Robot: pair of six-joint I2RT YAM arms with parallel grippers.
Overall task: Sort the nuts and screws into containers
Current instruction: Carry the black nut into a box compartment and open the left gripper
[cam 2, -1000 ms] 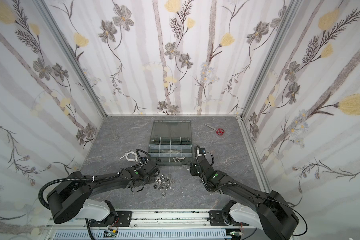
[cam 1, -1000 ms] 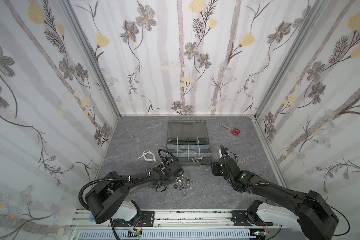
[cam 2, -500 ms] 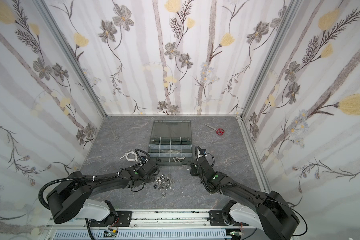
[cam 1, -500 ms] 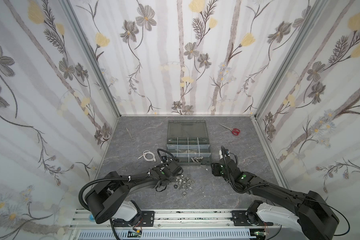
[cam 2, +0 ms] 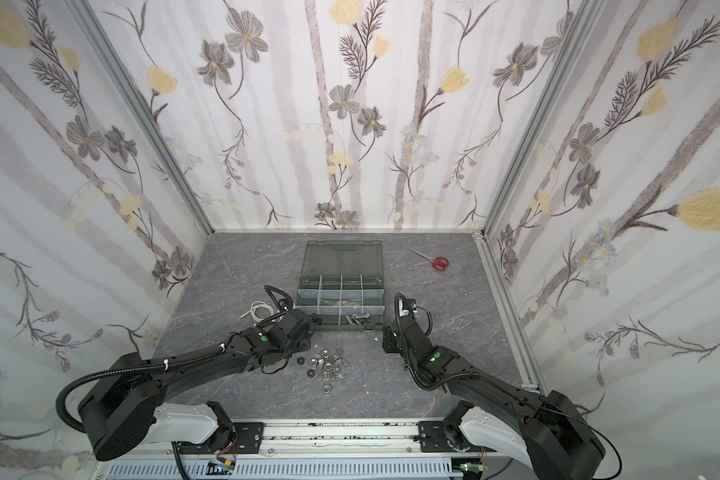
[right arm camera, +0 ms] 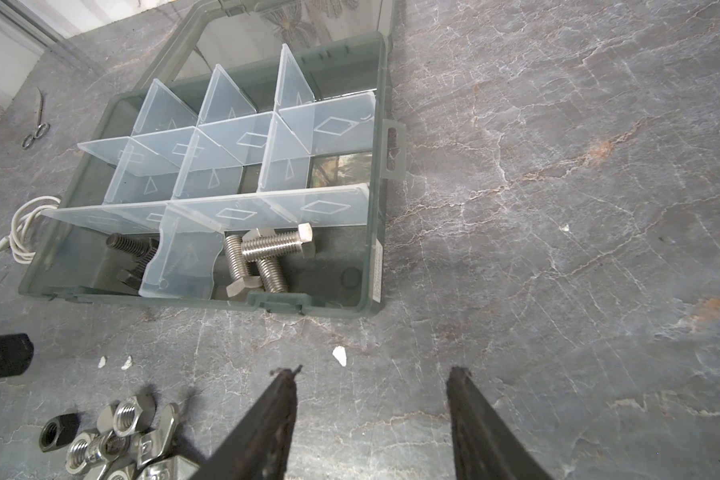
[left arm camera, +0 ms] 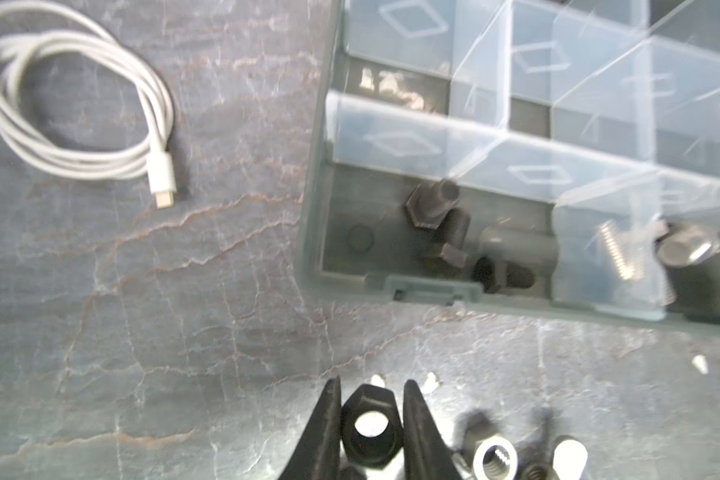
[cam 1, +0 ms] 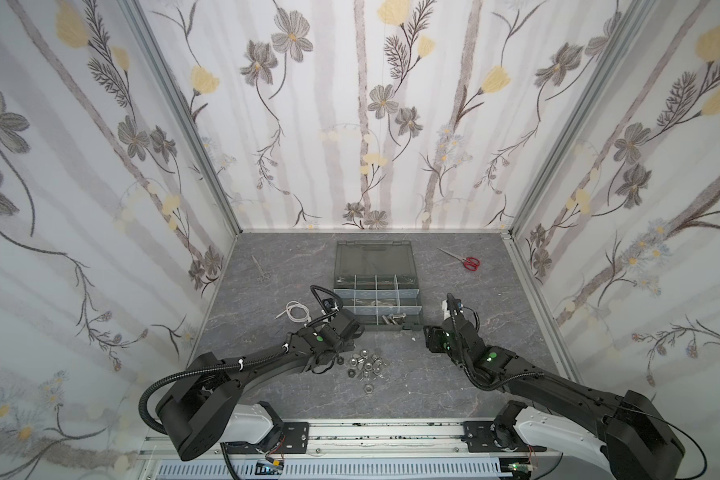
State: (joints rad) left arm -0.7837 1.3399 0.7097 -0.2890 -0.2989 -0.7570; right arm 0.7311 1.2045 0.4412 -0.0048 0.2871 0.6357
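A nut (left arm camera: 371,424) sits between the jaws of the left claw (left arm camera: 371,399). The other nuts (cam 1: 366,365) lie heaped just right of it, between both claws. Beyond the heap lies the case (cam 1: 391,328), with screws (cam 1: 391,319) in its nearest row. The right claw (cam 1: 431,338) stands off its near right corner, and a cable (cam 1: 296,311) lies behind and left of the left claw.

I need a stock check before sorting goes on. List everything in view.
case: one, dark grey, lid open, table centre.
black bolts: about three, matt black, near-row left compartment.
silver bolts: three, shiny, compartment beside them.
loose nuts: about ten, mostly silver, heaped before the case.
black nuts: three, black, one in the left grip, two at the heap's left edge.
cable: one, white, coiled left of the case.
red scissors: one, back right.
metal scissors: one, silver, back left.
white flecks: few, before the case.
left gripper: jaws shut on a black nut.
right gripper: jaws open, empty.
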